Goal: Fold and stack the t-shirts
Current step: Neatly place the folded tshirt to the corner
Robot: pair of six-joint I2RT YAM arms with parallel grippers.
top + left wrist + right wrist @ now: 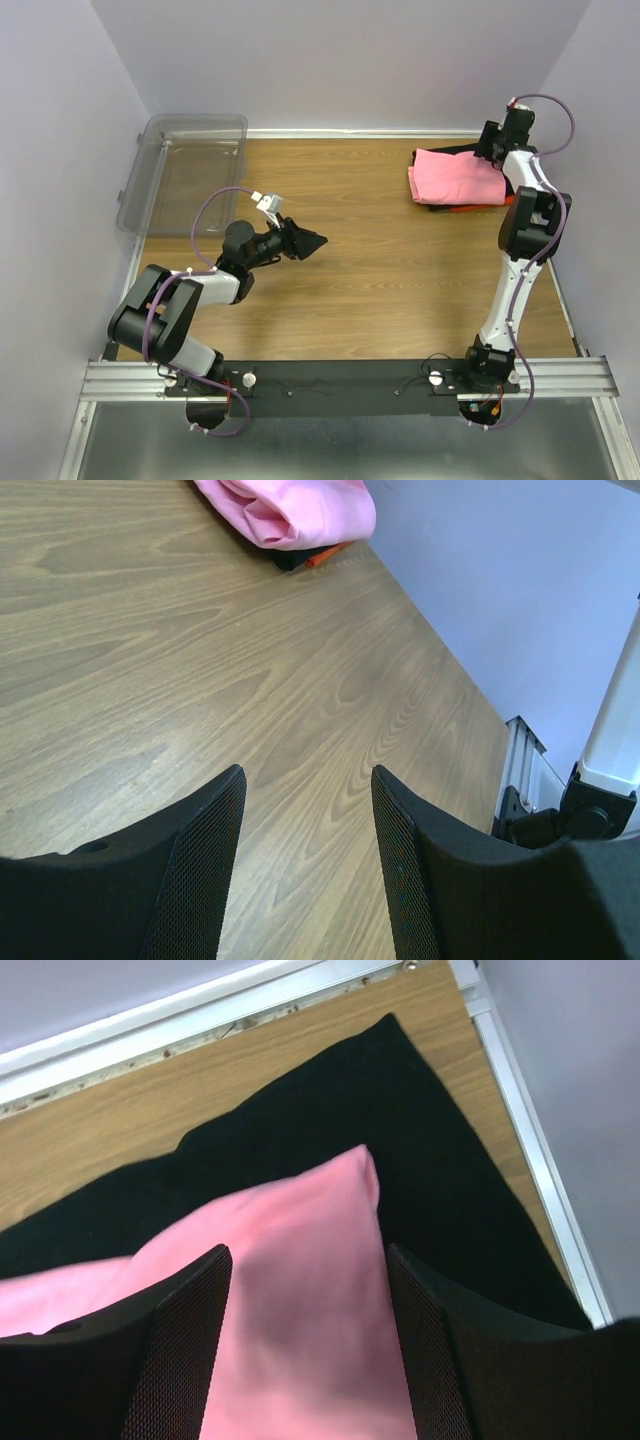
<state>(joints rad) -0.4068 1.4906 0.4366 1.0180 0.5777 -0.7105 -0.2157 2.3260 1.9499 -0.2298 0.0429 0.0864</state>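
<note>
Both gape empty: left gripper (306, 775) over table (150, 660) near bin (195, 120), right gripper (308, 1252) above pink t-shirt (290, 1225) topping black t-shirt (400, 1130)

Clear plastic bin (190, 180) on wooden table (380, 270)

From high above the near edge, we are looking down over the whole table (380, 250). From the left wrist we are looking low across the wood toward the distant pink t-shirt (300, 510). From the right wrist we are looking closely down onto that same shirt, which all three views are sharing.
</note>
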